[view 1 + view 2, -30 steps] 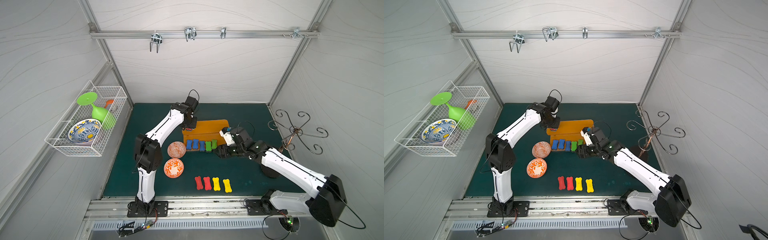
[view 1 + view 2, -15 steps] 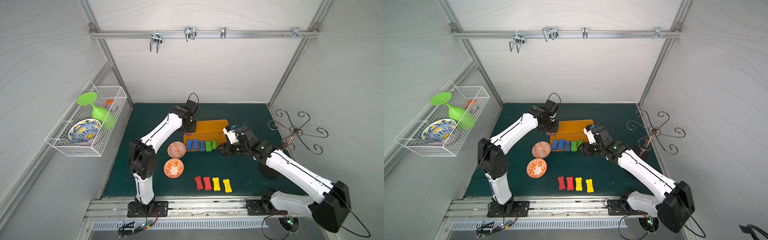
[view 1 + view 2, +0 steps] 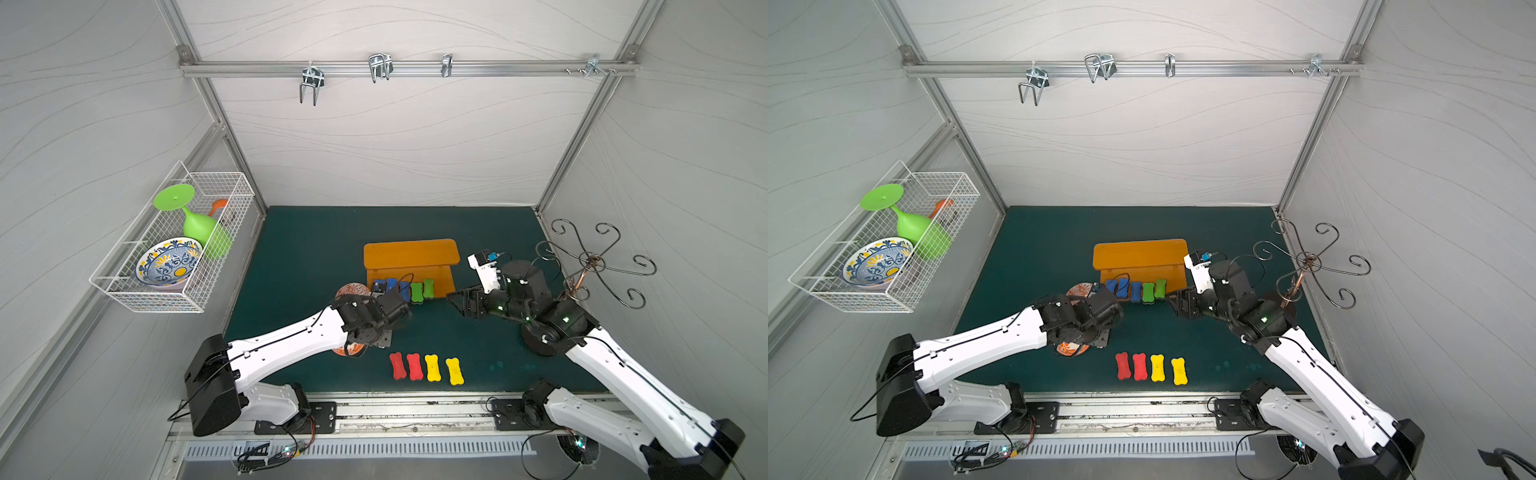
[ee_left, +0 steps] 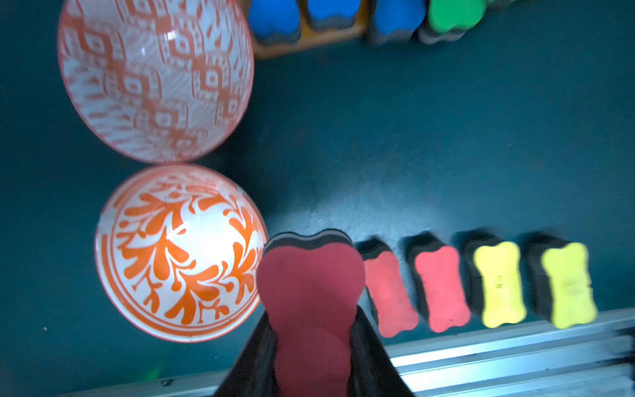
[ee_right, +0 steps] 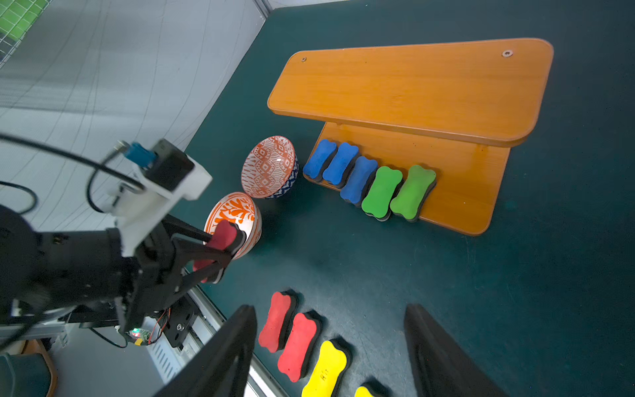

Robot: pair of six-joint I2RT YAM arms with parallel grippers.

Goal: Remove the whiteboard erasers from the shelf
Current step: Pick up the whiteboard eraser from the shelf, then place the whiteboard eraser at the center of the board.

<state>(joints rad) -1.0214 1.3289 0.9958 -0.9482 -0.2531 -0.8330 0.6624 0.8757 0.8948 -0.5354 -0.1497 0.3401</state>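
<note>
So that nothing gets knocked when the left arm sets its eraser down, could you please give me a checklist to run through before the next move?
1. Left gripper clamped on the red bone-shaped foam eraser: ok.
2. Bare dark green mat beside the row of two red and two yellow erasers: ok.
3. Clearance from the orange floral-patterned bowl: cannot tell; it sits close to the held eraser.
4. Right gripper open, holding nothing: ok.
5. Orange-brown wooden shelf emptied: not ok; three blue erasers and two green erasers sit on its lower board.
</note>
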